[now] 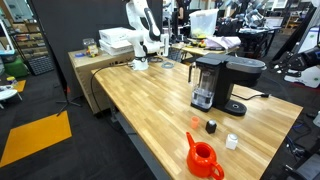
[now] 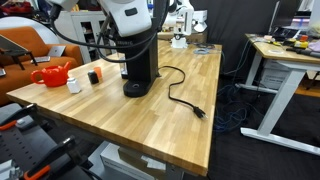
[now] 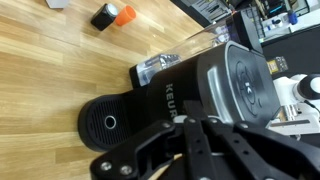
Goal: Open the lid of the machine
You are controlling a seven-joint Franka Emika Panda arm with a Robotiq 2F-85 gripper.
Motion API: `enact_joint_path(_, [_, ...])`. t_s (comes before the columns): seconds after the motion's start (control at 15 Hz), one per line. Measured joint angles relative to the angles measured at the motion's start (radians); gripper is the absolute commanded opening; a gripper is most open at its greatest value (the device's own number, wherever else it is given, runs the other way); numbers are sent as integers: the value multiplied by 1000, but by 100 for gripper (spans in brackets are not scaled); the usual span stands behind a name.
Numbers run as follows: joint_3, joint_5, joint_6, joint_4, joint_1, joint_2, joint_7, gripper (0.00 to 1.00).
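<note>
Lid (image 3: 245,85): flat dark rounded panel on top of the machine's head. It sits flush, and the wrist view shows no gap at its edge, so I judge it not opened yet.

Machine (image 1: 220,82): black single-serve coffee maker, upright on the bench (image 2: 150,135). The head overhangs the round drip base (image 3: 108,124), and the translucent water tank (image 3: 175,62) sits against the body.

Pincer (image 3: 186,122): out in front of the machine's head, on the drip-base side of the lid. Its links converge to one point, so it reads as closed with nothing held. That is black on black, so confidence is low. I can't confirm contact with the head; it looks just clear of it.

Arm (image 2: 125,20): the white links hang in front of the machine in an exterior view and hide its top there.

Step in hand, as I judge it: approach and alignment, before contact.

What the next move calls for:
- Come in to the lid's front lip, the edge nearest the drip base.
- Get a fingertip under or against that lip.
- Lift along an arc, assuming the hinge is on the far side from the overhang.
- Keep the force upward. A sideways shove could skid or tip the machine, since nothing braces it.

Further out from the machine:
- The power cord (image 2: 178,95) snakes off its foot across the bench, with the plug (image 2: 201,113) lying loose.
- A small black container, a small orange cup (image 3: 112,15), a white cap (image 1: 231,142) and an orange-red teapot (image 1: 203,158) all sit well apart from the machine, clear of the approach.
</note>
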Motion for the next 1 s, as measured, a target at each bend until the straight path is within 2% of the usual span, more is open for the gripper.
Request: enact_joint_path(1.0, [9, 0, 0, 22, 12, 0, 0, 0])
